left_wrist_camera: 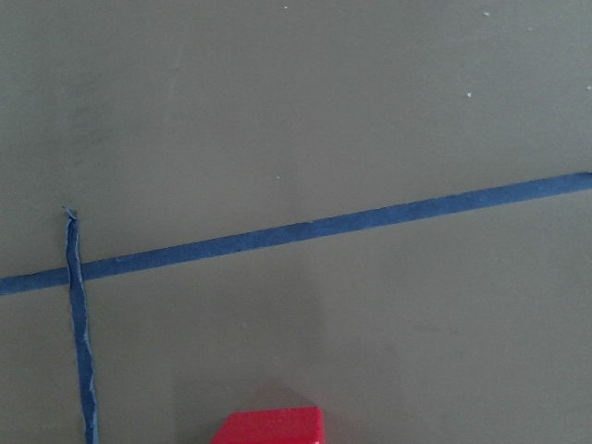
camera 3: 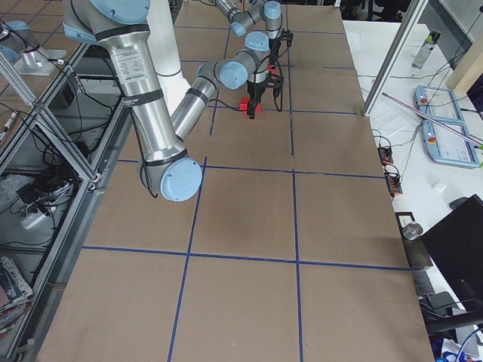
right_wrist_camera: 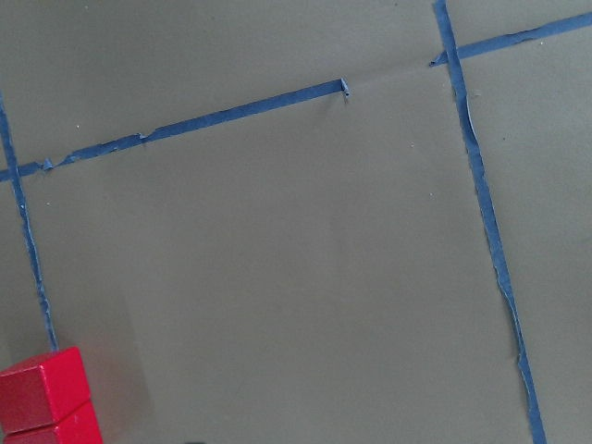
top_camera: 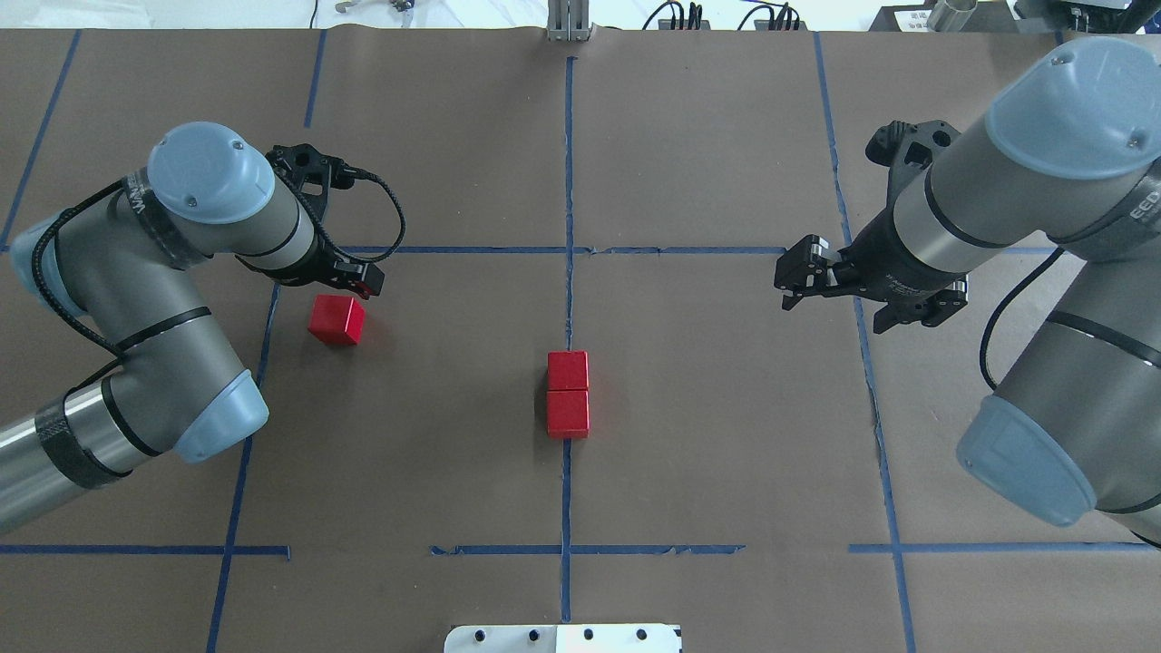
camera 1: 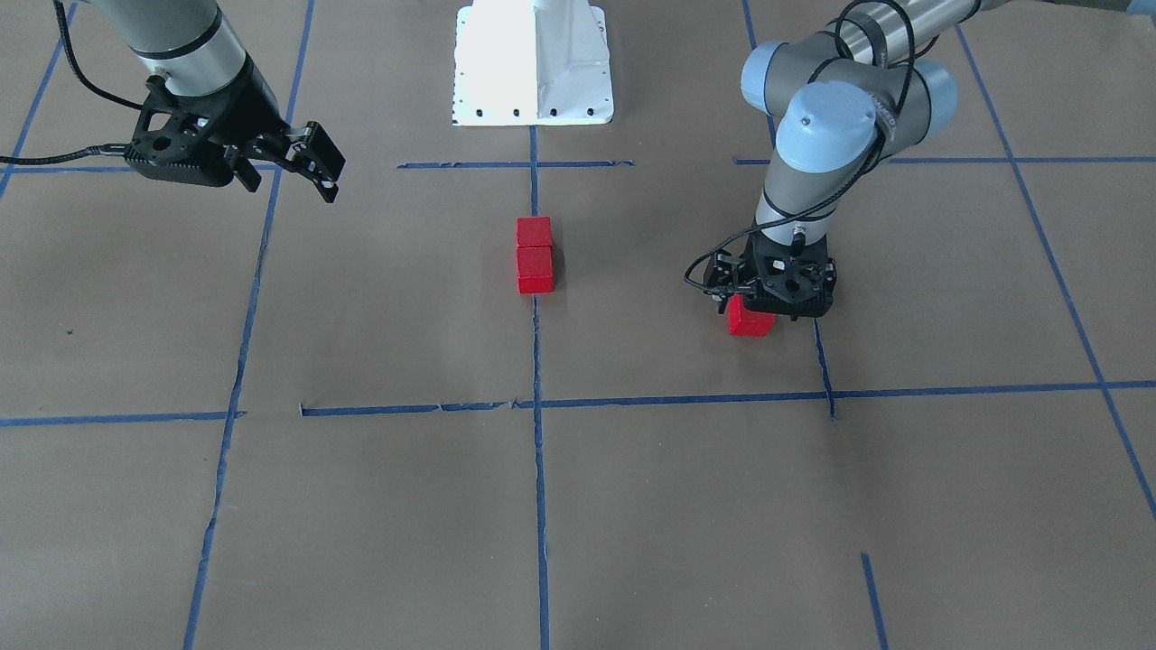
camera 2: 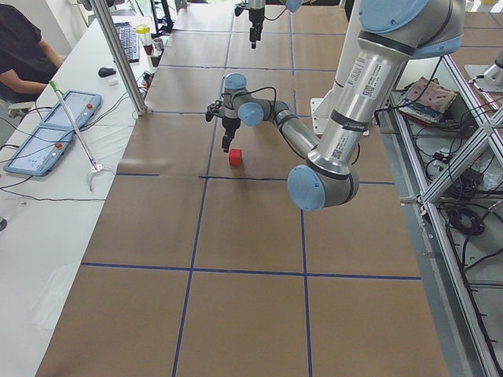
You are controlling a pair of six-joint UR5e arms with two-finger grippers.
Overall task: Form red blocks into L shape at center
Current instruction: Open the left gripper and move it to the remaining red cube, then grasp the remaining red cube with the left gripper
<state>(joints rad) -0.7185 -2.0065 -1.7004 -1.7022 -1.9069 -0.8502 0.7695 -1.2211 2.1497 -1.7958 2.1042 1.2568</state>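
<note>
The left pincer (top_camera: 361, 279) hangs straight above the third block (top_camera: 336, 319), which rests on the brown paper (top_camera: 707, 408) and is not lifted. Its jaws are apart. Its own camera shows only the top of the block at the lower edge. The right pincer (top_camera: 791, 279) stands with its jaws apart and holds nothing. Between the two pincers, well away from each, the pair of blocks (top_camera: 568, 394) lies on the middle tape line (top_camera: 569, 227). The two touch face to face in one row.

The step in hand is, I think, taking the third block. To do it well, the left pincer should go down with its jaws parallel to two opposite faces, since the block looks a little turned against the grid. It should close on the middle of the block. After that the block must be set flat beside one end of the pair, touching its side, without pushing the row.

There is some print on a band of the left arm (top_camera: 154, 299), but it is cut off and I cannot read it.
</note>
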